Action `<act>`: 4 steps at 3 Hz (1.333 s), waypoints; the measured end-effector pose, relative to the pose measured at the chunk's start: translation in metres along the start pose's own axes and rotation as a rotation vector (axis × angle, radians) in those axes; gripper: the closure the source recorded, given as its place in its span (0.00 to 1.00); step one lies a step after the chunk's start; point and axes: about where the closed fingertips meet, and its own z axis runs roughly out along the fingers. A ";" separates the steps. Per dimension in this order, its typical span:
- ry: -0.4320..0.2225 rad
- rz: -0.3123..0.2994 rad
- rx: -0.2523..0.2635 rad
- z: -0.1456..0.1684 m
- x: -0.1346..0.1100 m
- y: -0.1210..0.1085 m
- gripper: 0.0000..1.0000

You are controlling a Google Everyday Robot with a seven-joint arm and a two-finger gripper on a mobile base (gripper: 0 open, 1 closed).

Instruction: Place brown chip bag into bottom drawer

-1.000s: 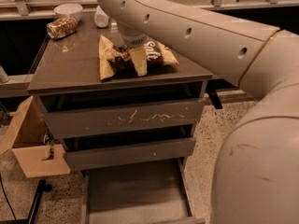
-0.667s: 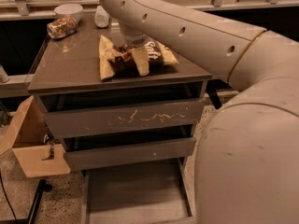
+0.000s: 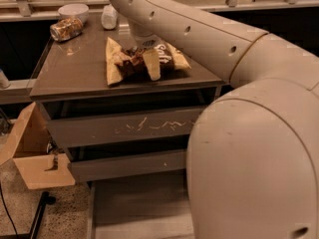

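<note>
The brown chip bag [image 3: 167, 56] lies on top of the drawer cabinet [image 3: 70, 68], dark foil with tan ends and white "Salt" lettering. My gripper [image 3: 144, 59] comes down from the arm above and sits on the middle of the bag. One pale finger [image 3: 152, 64] shows in front of the bag, which lies unsqueezed by the open jaws and still rests on the top. The bottom drawer [image 3: 139, 205] is pulled out at the foot of the cabinet, its plain floor bare. My arm's big elbow fills the right side and hides the drawer's right part.
A shiny speckled packet [image 3: 66, 29], a white bowl [image 3: 73, 10] and a small white bottle [image 3: 108, 18] stand at the back of the top. The upper drawer front [image 3: 149, 126] bears pale scratches. An open cardboard box [image 3: 35, 156] sits at the left.
The arm's elbow has swung closer and fills more of the right side. The gripper and the bag stay at the same place on the cabinet top.
</note>
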 end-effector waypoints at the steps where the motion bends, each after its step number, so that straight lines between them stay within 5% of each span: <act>1: -0.005 0.000 -0.030 0.006 0.001 0.002 0.00; 3: -0.053 -0.015 -0.119 0.018 -0.011 0.023 0.00; 4: -0.064 -0.029 -0.147 0.021 -0.016 0.032 0.26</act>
